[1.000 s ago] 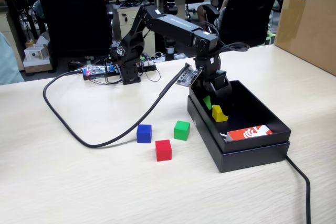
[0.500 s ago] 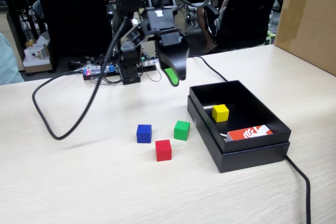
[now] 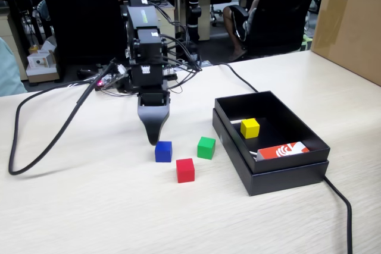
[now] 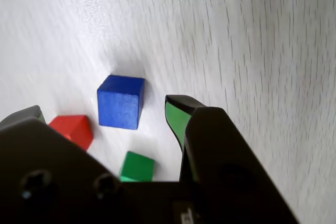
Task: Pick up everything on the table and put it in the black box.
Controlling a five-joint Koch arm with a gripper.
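Observation:
On the pale table lie three cubes close together: a blue cube, a red cube and a green cube. A yellow cube rests inside the black box on the right. My gripper points down, its tips just above the table behind the blue cube. In the wrist view its jaws stand wide apart with the blue cube between and beyond them, touching neither. The gripper is open and holds nothing.
A red-and-white card lies in the box's near corner. A thick black cable loops over the table's left side, and another runs off past the box. A brown carton stands at the back right.
The arm left the box, where the yellow cube stayed, swung left and came down behind the blue cube. The cable loop shifted left with it.

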